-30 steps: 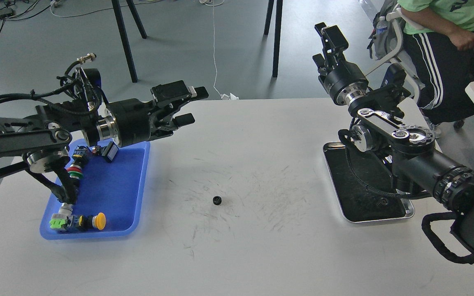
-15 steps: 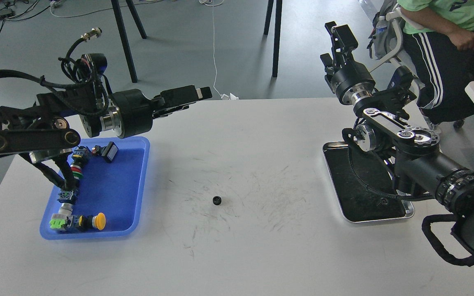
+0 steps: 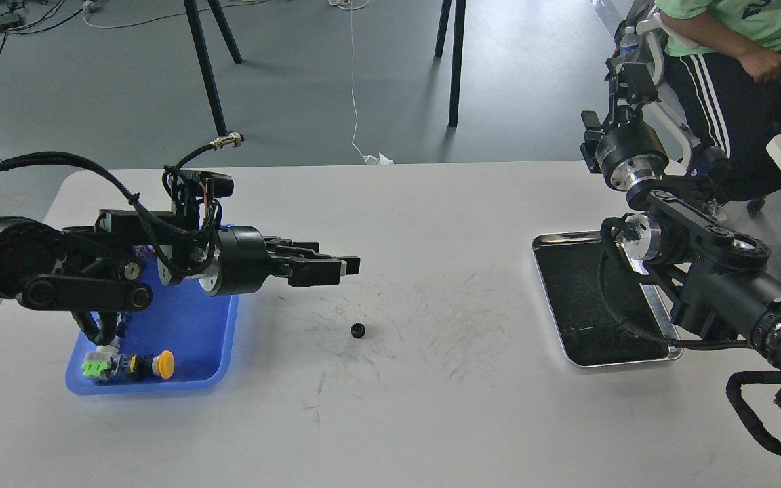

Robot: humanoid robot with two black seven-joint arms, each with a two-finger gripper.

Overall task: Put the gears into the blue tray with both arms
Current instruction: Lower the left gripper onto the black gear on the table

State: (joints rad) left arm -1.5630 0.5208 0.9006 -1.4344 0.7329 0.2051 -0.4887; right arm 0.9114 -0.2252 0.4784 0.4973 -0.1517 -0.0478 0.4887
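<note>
One gear point(image 3: 357, 331) is all we can see: a tiny black toothed disc lying on the scratched white counter point(image 3: 431, 420), right of the blue tray point(image 3: 180, 332) of smooth plastic. Our left gripper point(image 3: 336, 266) hovers above and left of it; it is open. So small a disc may slip or roll if pinched off-centre. Our right gripper point(image 3: 624, 81) is raised far right, also open.
</note>
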